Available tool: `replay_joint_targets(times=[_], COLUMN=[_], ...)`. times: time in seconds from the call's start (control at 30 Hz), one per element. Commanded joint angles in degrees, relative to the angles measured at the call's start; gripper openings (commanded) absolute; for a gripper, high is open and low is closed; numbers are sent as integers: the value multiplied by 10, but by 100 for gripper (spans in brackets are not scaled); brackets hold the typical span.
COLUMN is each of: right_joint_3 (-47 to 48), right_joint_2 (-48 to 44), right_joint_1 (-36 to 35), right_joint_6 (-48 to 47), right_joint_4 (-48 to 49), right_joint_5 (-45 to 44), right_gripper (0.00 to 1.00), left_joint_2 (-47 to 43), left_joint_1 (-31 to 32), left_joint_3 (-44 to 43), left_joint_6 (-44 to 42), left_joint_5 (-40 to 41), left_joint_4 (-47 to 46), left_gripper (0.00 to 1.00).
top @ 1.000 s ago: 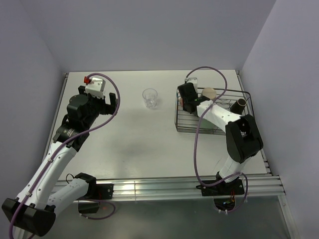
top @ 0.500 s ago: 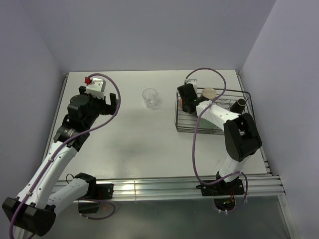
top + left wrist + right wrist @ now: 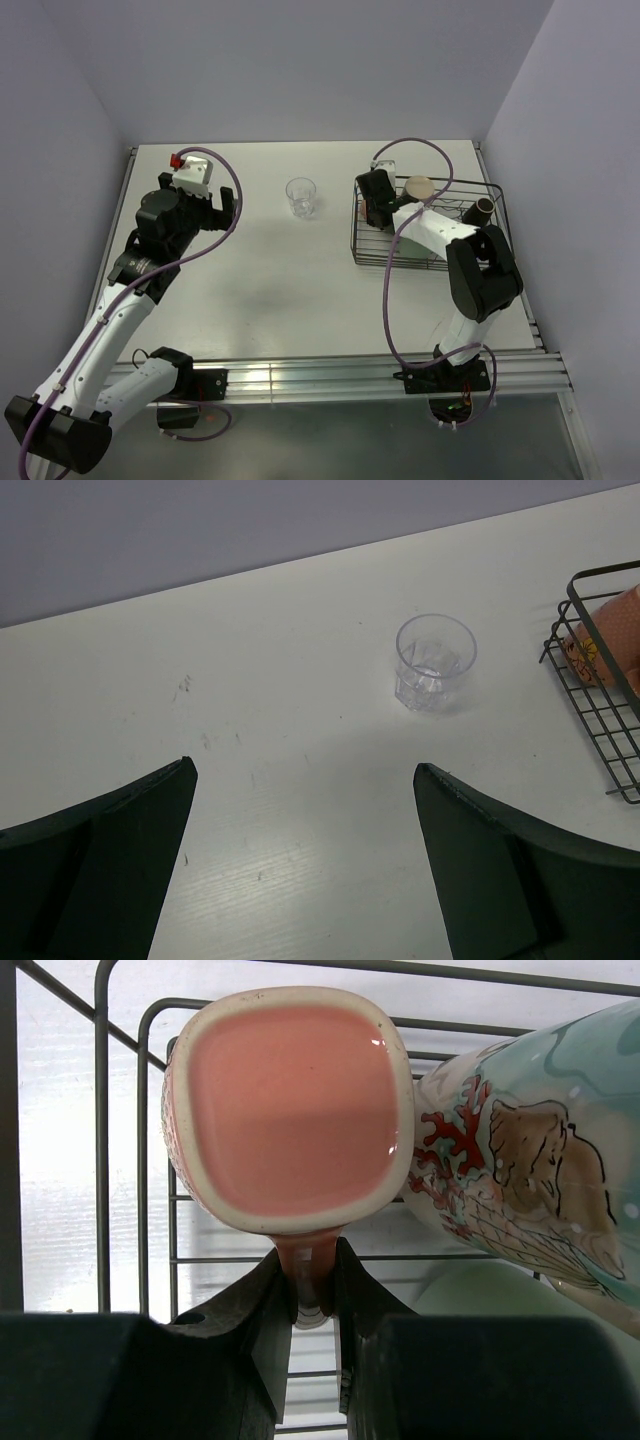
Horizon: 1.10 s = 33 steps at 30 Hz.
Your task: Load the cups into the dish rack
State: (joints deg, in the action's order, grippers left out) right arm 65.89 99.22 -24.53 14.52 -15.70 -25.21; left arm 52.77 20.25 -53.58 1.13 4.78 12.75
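My right gripper (image 3: 315, 1280) is shut on the handle of the pinkish mug (image 3: 290, 1105), held at the far-left corner of the black wire dish rack (image 3: 372, 255). The cream patterned mug (image 3: 530, 1180) lies beside it in the rack, with a pale green tumbler (image 3: 480, 1295) below. In the top view the rack also holds a cream mug (image 3: 418, 187) and a dark brown cup (image 3: 482, 209). A clear glass (image 3: 301, 196) stands upright on the table left of the rack; it also shows in the left wrist view (image 3: 434, 663). My left gripper (image 3: 305, 775) is open and empty, well short of that glass.
The white table ends at walls on the left, back and right. The rack's corner (image 3: 590, 650) with the pinkish mug shows at the right edge of the left wrist view. A purple cable (image 3: 400, 240) loops over the rack from my right arm.
My right gripper has shifted very slightly within the rack's left end with the mug. The left arm and the clear glass have not moved.
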Motion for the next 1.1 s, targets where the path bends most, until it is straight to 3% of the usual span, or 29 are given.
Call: replay_joint_targets(times=[0.0,0.7,0.9,1.07], right_joint_3=[9,27,21,23], right_joint_2=[0,20,12,-5], right_joint_1=[5,6,6,6], right_joint_6=[8,-2,0,-1], right_joint_4=[50,25,21,10], right_joint_5=[-19,0,6,10], right_gripper=[9,41,60,61], left_joint_2=[0,0,0,3], left_joint_1=[1,1,1,1], left_joint_3=[5,8,8,6], left_joint_6=[-2,-5,-5,-5], left_joint_5=[-8,-8,-9,-15], left_joint_4=[-27,-29,-31,-25], left_gripper=[99,99,99,99])
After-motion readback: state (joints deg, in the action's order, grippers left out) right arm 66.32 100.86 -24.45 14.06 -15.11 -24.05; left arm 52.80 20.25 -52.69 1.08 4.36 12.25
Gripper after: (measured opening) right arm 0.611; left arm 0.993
